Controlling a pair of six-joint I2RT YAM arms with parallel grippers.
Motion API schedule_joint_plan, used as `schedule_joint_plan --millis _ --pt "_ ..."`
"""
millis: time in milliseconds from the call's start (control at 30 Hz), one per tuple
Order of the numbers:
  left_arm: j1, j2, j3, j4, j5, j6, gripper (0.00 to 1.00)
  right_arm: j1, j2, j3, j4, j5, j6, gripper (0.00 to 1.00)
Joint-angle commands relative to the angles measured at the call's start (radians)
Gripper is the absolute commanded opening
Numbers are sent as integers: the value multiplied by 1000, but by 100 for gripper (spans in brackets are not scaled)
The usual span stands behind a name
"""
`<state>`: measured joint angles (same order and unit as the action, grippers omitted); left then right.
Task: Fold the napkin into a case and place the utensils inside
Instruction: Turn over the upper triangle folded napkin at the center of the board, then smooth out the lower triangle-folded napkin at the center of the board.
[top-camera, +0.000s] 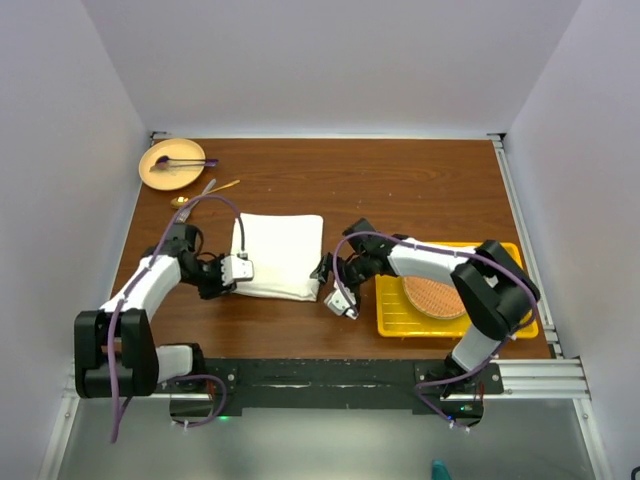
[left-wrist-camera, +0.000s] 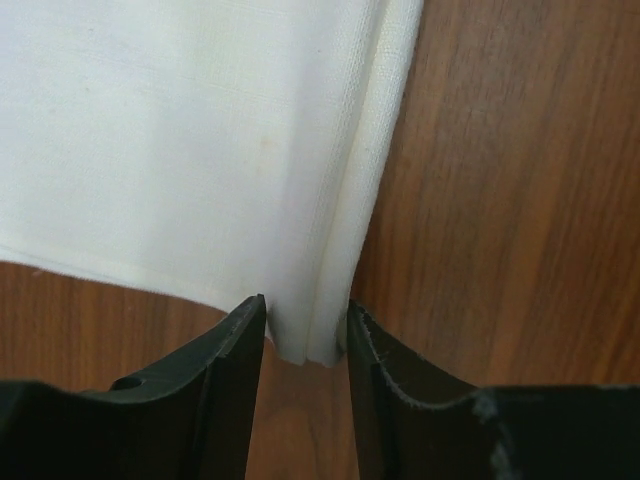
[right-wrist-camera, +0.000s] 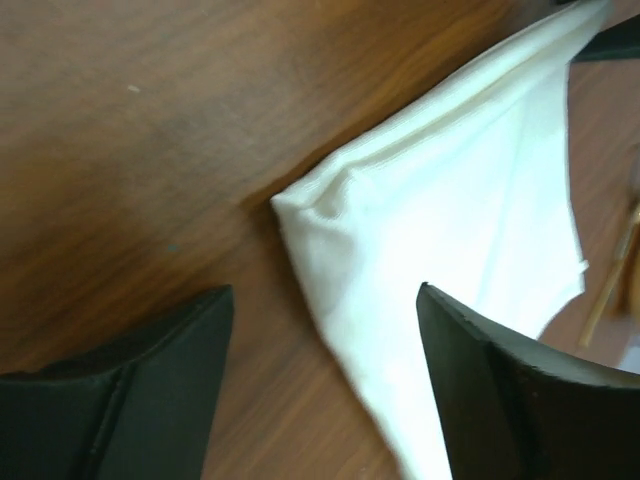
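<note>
At the napkin's (top-camera: 278, 256) near corners, left claw (left-wrist-camera: 306, 305) and right claw (right-wrist-camera: 325, 295) stood apart; limp, light cloth, I judged, best pinched at folds.

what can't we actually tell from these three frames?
Utensils: top view, too small to tell spoon from second piece; right wrist view shows only a gold sliver at its right edge.
Left gripper: left wrist view, napkin corner sits between the fingers; contact unclear.
Napkin layer count: folds stacked, only edges show.
Yellow tray floor under the woven mat: top view, covered.
</note>
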<state>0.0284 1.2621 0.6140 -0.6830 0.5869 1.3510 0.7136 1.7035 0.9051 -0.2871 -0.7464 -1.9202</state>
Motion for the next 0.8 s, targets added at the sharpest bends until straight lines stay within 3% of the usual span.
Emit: schedule_joint_plan --millis 0,100,233,367,467,567,767 --pt "47 -41 171 -234 74 7 43 6 -113 107 -211 -24 319 80" --pt "47 -9 266 -285 154 -39 42 -8 -122 219 -257 -7 601 82" --pt "47 20 300 -234 211 -115 41 -22 -78 316 -218 7 928 77" --pt "36 75 309 -220 205 -127 41 -22 31 396 -149 15 1281 60" --pt "35 92 300 -246 206 -84 39 -23 82 414 -104 25 1429 49" --pt "-2 89 242 -221 169 -56 35 -22 120 425 -86 35 1532 44" --pt "-47 86 142 -149 94 -39 33 -28 170 462 -132 -1 1572 36"
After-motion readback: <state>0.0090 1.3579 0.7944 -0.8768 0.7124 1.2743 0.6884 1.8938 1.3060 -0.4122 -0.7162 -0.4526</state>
